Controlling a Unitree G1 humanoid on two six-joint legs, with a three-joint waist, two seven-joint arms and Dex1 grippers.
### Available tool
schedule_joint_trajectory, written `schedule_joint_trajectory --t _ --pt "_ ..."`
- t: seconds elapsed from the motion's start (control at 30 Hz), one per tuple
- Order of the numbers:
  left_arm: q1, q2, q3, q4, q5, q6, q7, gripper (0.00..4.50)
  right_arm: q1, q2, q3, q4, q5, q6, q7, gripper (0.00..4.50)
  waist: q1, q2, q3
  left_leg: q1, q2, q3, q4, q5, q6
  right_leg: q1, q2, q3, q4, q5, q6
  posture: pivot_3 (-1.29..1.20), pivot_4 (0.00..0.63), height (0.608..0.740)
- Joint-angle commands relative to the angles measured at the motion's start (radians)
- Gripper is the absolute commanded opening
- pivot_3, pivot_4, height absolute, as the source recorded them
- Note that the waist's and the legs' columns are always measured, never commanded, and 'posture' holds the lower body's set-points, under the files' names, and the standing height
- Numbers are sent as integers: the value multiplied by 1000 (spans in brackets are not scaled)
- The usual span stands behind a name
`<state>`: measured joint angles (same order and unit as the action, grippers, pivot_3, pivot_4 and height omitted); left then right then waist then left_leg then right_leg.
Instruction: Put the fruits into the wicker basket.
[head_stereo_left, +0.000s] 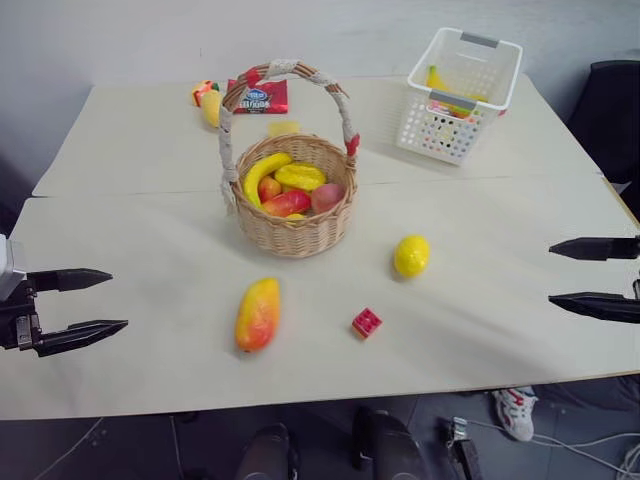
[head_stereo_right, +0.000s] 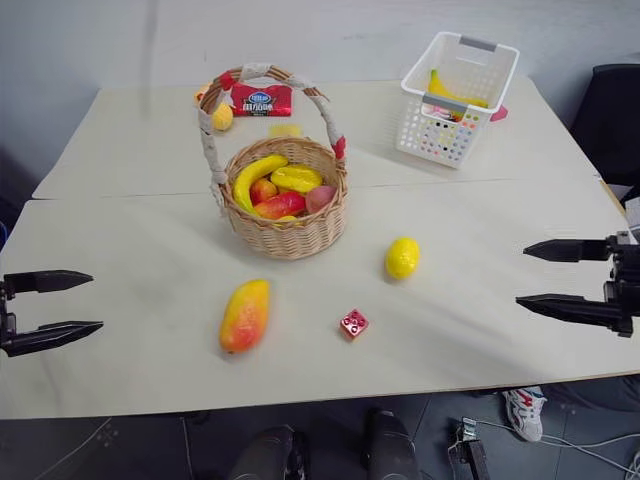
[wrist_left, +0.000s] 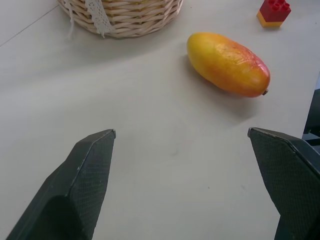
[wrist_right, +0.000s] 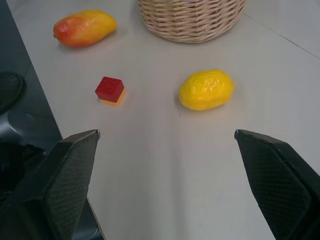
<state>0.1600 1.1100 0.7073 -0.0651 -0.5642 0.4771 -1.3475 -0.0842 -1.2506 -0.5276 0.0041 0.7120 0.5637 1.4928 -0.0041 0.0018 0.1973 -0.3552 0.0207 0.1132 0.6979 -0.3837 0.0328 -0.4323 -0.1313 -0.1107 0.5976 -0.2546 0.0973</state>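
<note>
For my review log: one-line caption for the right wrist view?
Open right hand faces the lemon, with red brick, mango and wicker basket beyond.

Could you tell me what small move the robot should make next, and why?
Probably reach the open left gripper toward the mango: it lies on the table outside the wicker basket, on that arm's side.

Wicker basket (head_stereo_left: 297, 225): tan woven cane, rough; handle tape-wrapped. Mango (head_stereo_left: 257, 313): smooth, slightly glossy plastic. Lemon (head_stereo_left: 411, 255): dimpled yellow plastic. Brick (head_stereo_left: 366, 322): glossy red plastic. Bench (head_stereo_left: 150, 250): smooth matt cream. Hand fingers (wrist_left: 85, 170): matt black, fine-textured.
</note>
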Motion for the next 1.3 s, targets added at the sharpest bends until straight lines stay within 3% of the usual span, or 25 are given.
schedule_joint_trajectory --t 0.03,0.73,0.83,0.87,1.17,1.23,1.3 --pt "-8 -13 30 11 4 -29 11 4465 -29 -4 1 11 -12 -21 13 4500 0 0 0 0 0 1 0 0 0 -1 0 0 0 0 0 0 150 740" --pt "-135 -4 -80 99 28 -75 46 4465 -28 57 -15 -12 -63 -74 -50 4500 0 1 0 0 0 10 1 0 1 -8 0 2 12 0 0 0 150 740" --pt "-152 -3 -95 105 28 -80 47 4465 -22 63 -22 -20 -58 -62 -61 4500 -25 3 1 -5 -10 -23 -4 9 4 12 -15 -25 3 1 1 0 150 740" --pt "-157 -4 -98 102 24 -76 48 4465 -21 64 -24 -20 -56 -53 -66 4500 -22 2 1 -5 -11 -25 -3 12 4 11 -15 -30 4 1 2 0 150 740" --pt "-155 -15 -107 75 12 -62 56 4465 -10 63 -25 -27 -76 -82 -68 4500 -6 2 2 -3 -9 -18 0 11 2 10 -14 -24 6 1 2 0 150 740" --pt "-154 -15 -106 66 9 -56 58 4465 -9 66 -21 -33 -74 -89 -63 4500 -22 5 4 -5 -12 -31 -3 12 3 20 -19 -36 2 1 2 0 150 740" --pt "-156 -15 -101 50 -5 -37 63 4465 -15 65 -16 -36 -55 -47 -72 4500 -35 5 4 -7 -28 -63 -16 23 5 39 -31 -68 -8 -1 6 0 150 740"
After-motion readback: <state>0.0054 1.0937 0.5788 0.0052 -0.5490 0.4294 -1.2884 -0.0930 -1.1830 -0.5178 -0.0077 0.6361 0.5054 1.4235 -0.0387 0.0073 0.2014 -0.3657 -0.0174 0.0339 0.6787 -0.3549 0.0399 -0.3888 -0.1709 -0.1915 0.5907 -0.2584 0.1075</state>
